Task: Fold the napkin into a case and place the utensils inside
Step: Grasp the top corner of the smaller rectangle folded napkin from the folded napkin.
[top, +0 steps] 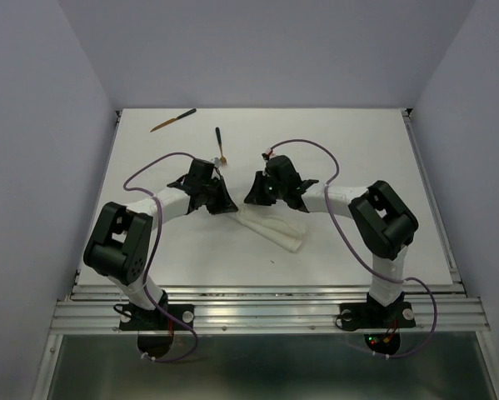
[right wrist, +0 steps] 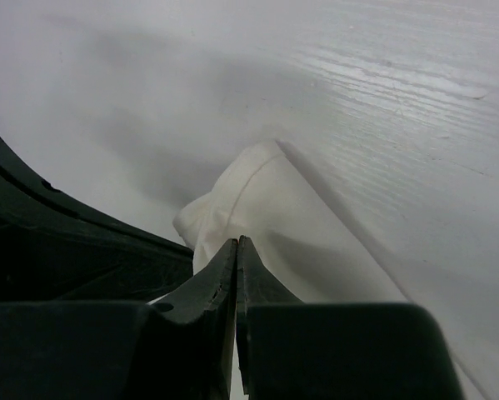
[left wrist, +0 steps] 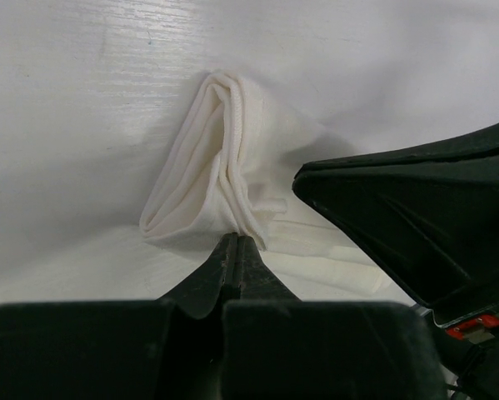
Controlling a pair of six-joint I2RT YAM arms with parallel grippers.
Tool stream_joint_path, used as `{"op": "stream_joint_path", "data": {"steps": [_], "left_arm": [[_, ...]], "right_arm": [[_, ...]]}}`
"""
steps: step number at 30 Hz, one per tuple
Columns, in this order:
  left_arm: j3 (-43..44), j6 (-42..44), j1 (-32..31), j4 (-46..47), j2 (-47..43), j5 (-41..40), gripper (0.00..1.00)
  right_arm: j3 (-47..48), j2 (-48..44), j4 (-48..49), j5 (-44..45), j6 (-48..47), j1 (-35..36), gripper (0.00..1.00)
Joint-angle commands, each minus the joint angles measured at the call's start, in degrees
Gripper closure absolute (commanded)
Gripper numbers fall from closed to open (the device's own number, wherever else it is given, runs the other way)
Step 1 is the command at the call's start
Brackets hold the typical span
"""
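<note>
The napkin (top: 271,227) is folded into a narrow white strip lying slantwise between the two arms. My left gripper (top: 226,207) sits at its upper left end. In the left wrist view the jaws (left wrist: 237,239) are pressed together on a bunched fold of the napkin (left wrist: 224,158). My right gripper (top: 251,200) is close beside it, also shut (right wrist: 237,242), with its tips on the napkin's corner (right wrist: 257,200). Two gold-coloured utensils lie apart at the back: one (top: 172,121) at the far left, one (top: 220,144) just beyond the left gripper.
The two grippers are nearly touching; the right gripper (left wrist: 416,217) fills the right of the left wrist view. Purple cables (top: 153,167) loop over both arms. The white table (top: 357,150) ends at a metal rail in front.
</note>
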Motion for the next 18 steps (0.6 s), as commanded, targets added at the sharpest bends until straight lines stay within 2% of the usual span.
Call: {"op": "stream_joint_path", "data": {"steps": [1,18], "left_arm": [[1.99,1.53,0.28,-0.59,-2.11,1.00,1.00],[1.55,1.54,0.55,-0.15,-2.03,1.52,1.00]], "right_arm": [[3.19,2.26,2.99,-5.37,-1.27,0.39,0.95],[5.21,4.63,3.87,-11.00,-3.30,2.14,0.98]]}}
